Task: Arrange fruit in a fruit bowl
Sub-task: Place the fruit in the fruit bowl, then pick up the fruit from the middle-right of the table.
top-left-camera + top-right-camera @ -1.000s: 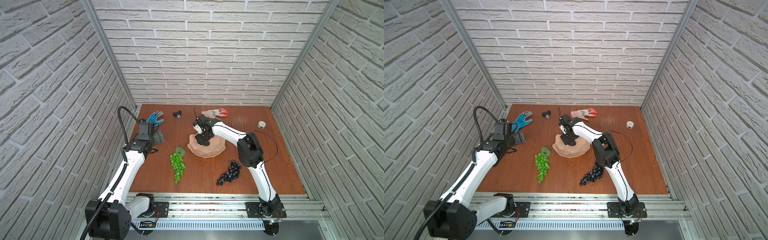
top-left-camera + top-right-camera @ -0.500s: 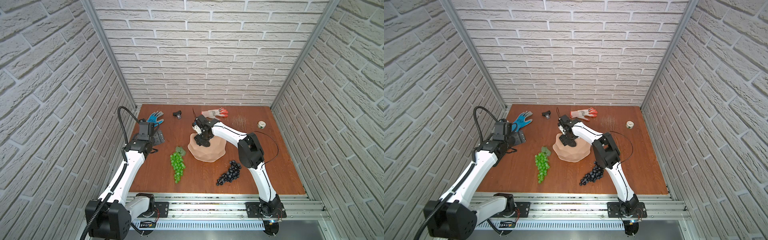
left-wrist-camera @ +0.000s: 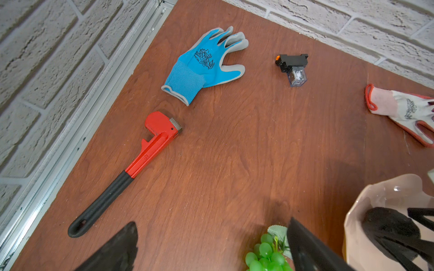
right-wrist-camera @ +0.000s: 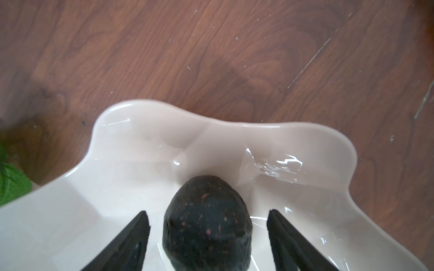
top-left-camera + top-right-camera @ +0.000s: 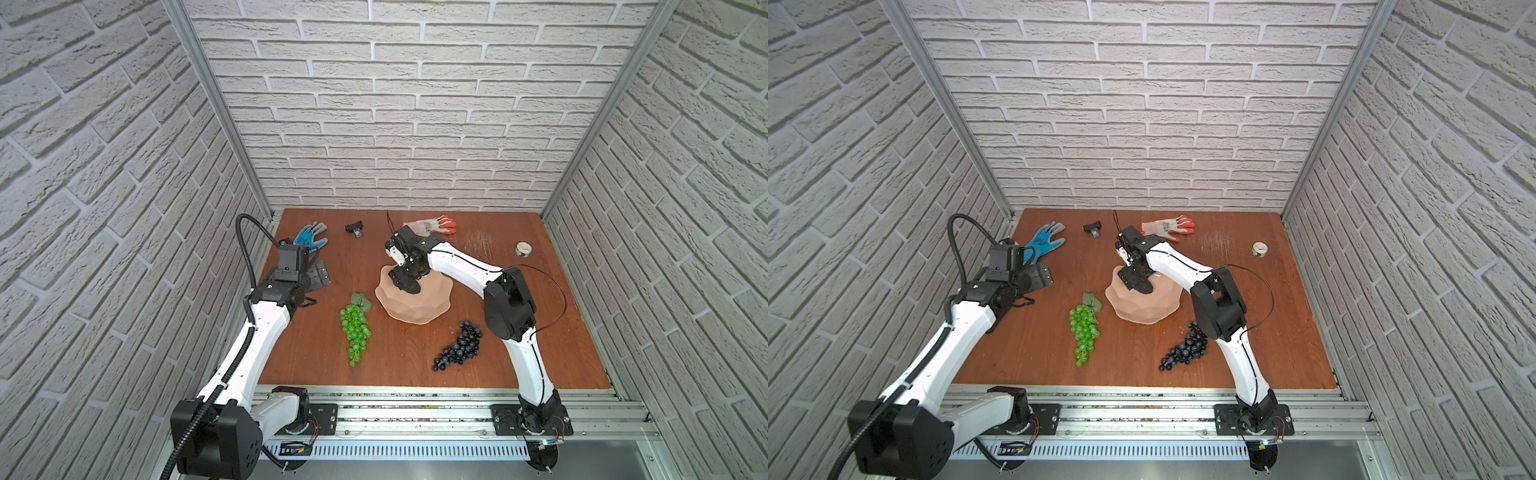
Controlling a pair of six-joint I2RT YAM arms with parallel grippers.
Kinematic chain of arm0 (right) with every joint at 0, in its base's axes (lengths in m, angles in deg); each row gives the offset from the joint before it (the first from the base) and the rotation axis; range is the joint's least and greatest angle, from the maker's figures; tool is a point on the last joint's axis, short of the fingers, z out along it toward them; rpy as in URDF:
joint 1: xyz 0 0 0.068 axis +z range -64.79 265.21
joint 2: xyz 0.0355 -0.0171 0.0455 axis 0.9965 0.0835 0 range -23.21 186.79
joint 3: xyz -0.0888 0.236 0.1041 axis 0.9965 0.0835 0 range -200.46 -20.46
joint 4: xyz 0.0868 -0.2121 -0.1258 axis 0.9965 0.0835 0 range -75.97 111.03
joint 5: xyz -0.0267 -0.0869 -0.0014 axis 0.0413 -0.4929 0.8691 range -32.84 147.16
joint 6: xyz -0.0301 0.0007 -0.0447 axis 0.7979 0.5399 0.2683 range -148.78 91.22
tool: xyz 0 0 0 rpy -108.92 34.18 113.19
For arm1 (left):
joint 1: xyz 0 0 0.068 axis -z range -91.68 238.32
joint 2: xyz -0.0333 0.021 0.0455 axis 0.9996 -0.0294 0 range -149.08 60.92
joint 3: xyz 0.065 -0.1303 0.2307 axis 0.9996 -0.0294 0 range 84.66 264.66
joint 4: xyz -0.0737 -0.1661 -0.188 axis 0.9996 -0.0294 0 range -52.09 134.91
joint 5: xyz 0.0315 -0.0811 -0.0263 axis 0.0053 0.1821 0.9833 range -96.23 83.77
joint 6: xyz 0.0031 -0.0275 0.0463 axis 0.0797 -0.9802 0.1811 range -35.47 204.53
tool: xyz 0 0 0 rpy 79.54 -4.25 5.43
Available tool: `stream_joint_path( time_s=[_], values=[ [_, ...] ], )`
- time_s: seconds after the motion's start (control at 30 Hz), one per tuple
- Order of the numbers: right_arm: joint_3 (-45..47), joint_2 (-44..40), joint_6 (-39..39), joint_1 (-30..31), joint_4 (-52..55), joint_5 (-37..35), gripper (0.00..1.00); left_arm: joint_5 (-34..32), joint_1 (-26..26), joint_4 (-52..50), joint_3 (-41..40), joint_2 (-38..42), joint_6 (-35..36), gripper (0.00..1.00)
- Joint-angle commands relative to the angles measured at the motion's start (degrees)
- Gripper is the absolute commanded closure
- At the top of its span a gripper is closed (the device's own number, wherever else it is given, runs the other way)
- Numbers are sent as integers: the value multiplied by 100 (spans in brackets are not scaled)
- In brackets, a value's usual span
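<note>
Peach-pink fruit bowl (image 4: 234, 126) holds the avocado (image 4: 206, 234), straddled untouched by the spread right gripper (image 4: 206, 212), still dipped inside as before; left gripper (image 3: 212, 221) gapes wide.

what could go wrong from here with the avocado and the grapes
1. The right claw stands open around the avocado in the bowl, with little room on either side; a crooked lift could knock it rolling.
2. The green grapes and dark grapes lie on the table; either long bunch, if put in the bowl, may drape over the wavy rim and slide out.
</note>
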State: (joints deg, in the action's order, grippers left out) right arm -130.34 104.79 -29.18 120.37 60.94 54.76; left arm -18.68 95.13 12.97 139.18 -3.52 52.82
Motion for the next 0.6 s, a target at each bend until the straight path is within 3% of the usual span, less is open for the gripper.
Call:
stream_joint_path(
  time_s=[0.0, 0.23, 0.4, 0.57],
  values=[
    [48, -407, 43, 64, 30, -55, 20, 32, -30, 127, -73, 95, -63, 2],
    [48, -931, -111, 61, 389, -207, 21, 117, -30, 222, -156, 97, -116, 2],
    [769, -1821, -327, 61, 398, -343, 21, 159, -30, 216, -82, 55, -46, 2],
    [1298, -2534, -543, 17, 644, -1559, 17, 185, -30, 336, -152, 169, -17, 2]
  ],
)
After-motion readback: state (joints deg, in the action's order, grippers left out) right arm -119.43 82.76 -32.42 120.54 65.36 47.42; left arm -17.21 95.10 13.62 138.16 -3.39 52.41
